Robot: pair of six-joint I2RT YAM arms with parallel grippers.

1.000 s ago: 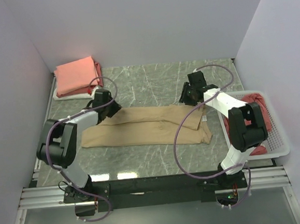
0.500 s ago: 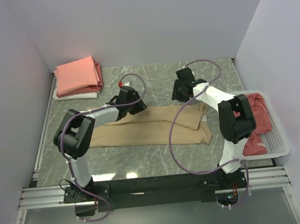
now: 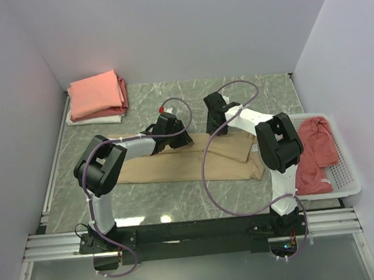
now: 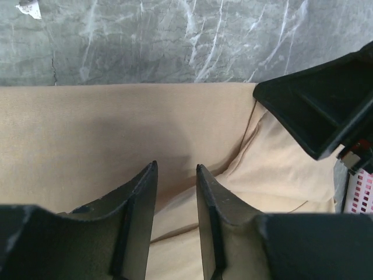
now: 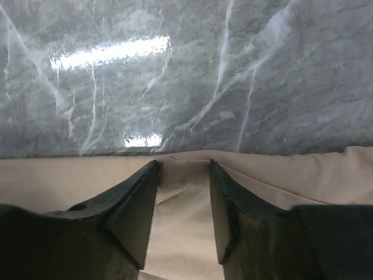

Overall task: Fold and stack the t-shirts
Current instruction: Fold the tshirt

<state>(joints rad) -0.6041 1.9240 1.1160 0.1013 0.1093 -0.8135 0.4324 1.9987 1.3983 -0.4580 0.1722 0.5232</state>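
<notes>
The tan t-shirt (image 3: 189, 162) lies across the middle of the table as a long folded strip. My left gripper (image 3: 180, 138) sits over its far edge left of centre. In the left wrist view (image 4: 176, 166) its jaws stand a little apart above a fold ridge in the tan cloth (image 4: 87, 128), holding nothing. My right gripper (image 3: 213, 129) sits over the same edge just to the right. In the right wrist view (image 5: 183, 163) its jaws stand a little apart with flat tan cloth (image 5: 58, 181) between them. A salmon-pink shirt (image 3: 95, 95) tops a folded stack.
The stack at the back left also holds a red shirt (image 3: 123, 88) and a white one (image 3: 91, 120). A white slatted basket (image 3: 347, 180) at the right edge holds a dusty red shirt (image 3: 311, 153). The right gripper's black body (image 4: 320, 111) shows close in the left wrist view.
Both grippers have slid inward along the tan shirt's far edge, from its outer corners toward the centre. The shirt has stayed in place.
</notes>
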